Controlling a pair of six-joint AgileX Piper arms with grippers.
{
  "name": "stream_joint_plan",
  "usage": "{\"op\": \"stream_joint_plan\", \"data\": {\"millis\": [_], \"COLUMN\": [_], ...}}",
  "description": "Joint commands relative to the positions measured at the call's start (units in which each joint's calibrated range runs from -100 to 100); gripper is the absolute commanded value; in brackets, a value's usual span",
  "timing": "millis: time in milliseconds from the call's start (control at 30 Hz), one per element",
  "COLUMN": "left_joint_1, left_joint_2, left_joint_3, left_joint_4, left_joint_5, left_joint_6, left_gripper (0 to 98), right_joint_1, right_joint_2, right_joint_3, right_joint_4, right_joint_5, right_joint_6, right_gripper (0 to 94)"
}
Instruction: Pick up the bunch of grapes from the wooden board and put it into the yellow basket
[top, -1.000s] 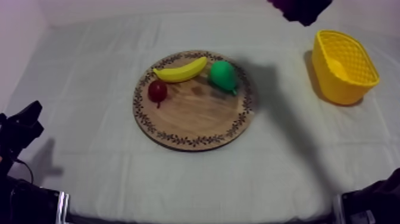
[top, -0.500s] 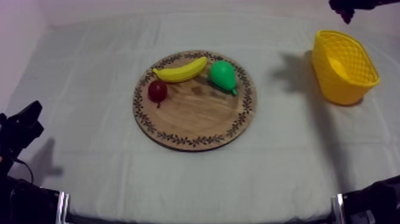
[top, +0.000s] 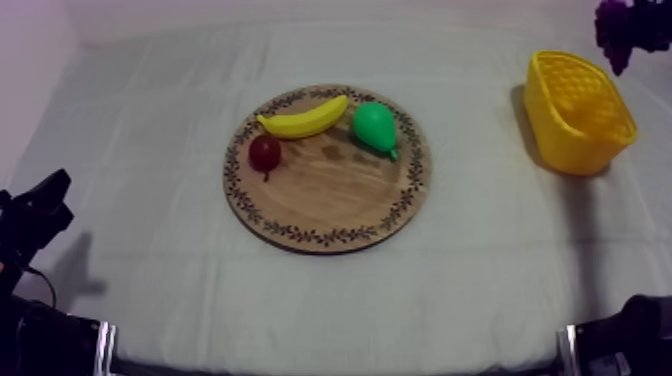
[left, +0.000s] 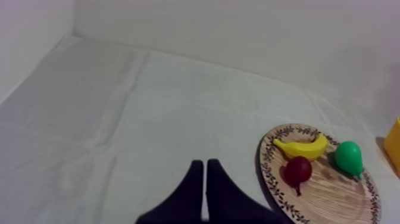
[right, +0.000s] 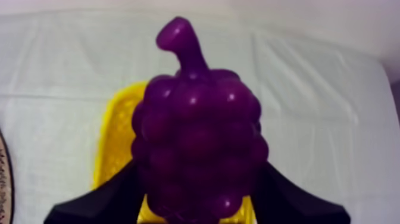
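Note:
The purple bunch of grapes (right: 198, 134) hangs in the air, my right gripper (right: 199, 179) shut on it with a black finger (right: 113, 193) at each side. Straight below it is the yellow basket (right: 116, 137). From above, the grapes (top: 612, 35) and right gripper (top: 632, 20) hover at the far right, just over the back rim of the basket (top: 580, 110). The round wooden board (top: 327, 200) in the middle carries a banana (top: 303, 118), a pear (top: 375, 127) and a small red fruit (top: 265, 153). My left gripper (top: 40, 205) rests low at the left, its fingers (left: 196, 179) together.
In the left wrist view the board (left: 333, 199) with the banana (left: 300, 147), pear (left: 348, 156) and small red fruit (left: 297, 170) lies ahead, toward the basket side. Bare cloth lies between board and basket. A wall closes the table's back and left side.
My right arm has carried the grapes rightwards from over the table's back edge to above the basket. The left arm and the fruit on the board stayed still.

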Motion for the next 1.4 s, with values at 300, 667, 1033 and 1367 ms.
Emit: {"op": "stream_joint_plan", "data": {"millis": [300,667,1033,1367], "left_joint_1": [0.0,0.0,0.0,0.0], "left_joint_2": [0.0,0.0,0.0,0.0], "left_joint_3": [-0.03,-0.03,-0.03,-0.03], "left_joint_4": [-0.03,-0.03,-0.03,-0.03], "left_joint_5": [-0.03,-0.03,-0.03,-0.03], "left_joint_6": [-0.01,-0.01,-0.01,-0.01], "left_gripper": [0.1,0.1,0.1,0.1], "right_joint_1": [0.6,0.47,0.52,-0.41], "right_joint_2": [12.26,24.62,31.63,28.58], "right_joint_3": [-5.9,-12.34,-15.49,-13.63], "right_joint_4": [0.45,0.27,-0.76,-1.36], "right_joint_5": [12.77,21.64,21.44,17.05], "right_joint_6": [0.02,-0.3,2.02,4.63], "right_gripper": [39.7,40.5,52.6,71.8]}}
